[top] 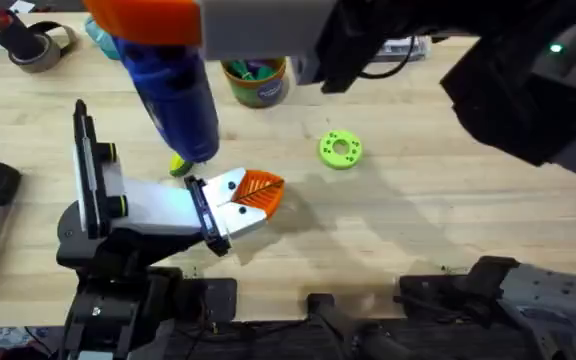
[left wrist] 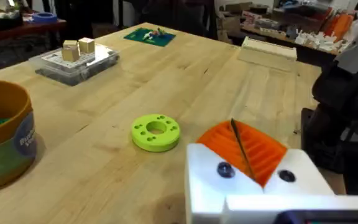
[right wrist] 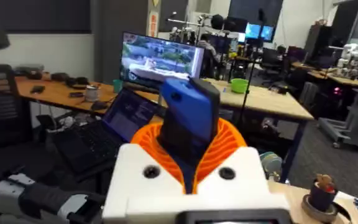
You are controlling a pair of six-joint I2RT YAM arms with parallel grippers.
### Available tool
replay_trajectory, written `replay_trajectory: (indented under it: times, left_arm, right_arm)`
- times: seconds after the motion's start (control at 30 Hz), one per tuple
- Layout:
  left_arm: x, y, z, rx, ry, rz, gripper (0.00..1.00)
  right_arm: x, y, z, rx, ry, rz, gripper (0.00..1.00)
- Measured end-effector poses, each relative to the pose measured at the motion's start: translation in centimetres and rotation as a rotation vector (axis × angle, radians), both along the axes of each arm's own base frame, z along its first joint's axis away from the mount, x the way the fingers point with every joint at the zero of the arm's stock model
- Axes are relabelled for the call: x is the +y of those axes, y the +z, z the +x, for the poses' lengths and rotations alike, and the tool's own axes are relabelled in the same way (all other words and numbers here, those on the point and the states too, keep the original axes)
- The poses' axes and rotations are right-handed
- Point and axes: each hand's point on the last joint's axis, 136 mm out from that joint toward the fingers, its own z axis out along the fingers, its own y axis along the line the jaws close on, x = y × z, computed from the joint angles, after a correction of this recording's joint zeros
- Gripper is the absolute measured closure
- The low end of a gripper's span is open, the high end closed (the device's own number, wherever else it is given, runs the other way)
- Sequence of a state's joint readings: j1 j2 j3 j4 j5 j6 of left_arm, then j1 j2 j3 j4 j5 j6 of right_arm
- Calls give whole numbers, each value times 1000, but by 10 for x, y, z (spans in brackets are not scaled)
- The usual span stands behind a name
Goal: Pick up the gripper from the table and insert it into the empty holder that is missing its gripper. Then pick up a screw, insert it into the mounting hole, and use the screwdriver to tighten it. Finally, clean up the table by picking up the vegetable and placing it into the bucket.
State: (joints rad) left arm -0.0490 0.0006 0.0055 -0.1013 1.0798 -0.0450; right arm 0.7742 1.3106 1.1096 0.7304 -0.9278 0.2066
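On the light wooden bench (top: 418, 230) you have one yellow-orange bucket (top: 256, 82); right end effector (right wrist: 188, 146) clamped on one blue cylindrical screwdriver (top: 180, 100); left end effector's state I cannot tell.

A dim workshop holds wooden desks (right wrist: 272, 99), a lit monitor (right wrist: 161, 57) and a laptop (right wrist: 107, 127).

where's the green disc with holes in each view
Overhead: green disc lies flat on the table, right of centre, right of the bucket.
Left wrist: disc at centre, bucket at the picture's left edge.
Right wrist: not in it.
Shared landmark: the bucket.
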Motion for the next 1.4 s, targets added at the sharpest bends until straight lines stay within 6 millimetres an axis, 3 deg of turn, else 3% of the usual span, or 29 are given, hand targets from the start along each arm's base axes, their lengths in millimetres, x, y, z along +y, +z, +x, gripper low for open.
replay_trajectory:
  times: [0.43, 0.77, 1.4]
  left_arm:
    - [0, 0, 0, -7, 0, 3, 987]
    - [0, 0, 0, -10, 2, 5, 987]
    - [0, 0, 0, -10, 2, 5, 987]
  right_arm:
    - [1, -19, 0, -8, 40, -31, 958]
    - [-6, -70, 1, -7, 23, -26, 958]
    - [1, -82, 12, 21, 6, -44, 958]
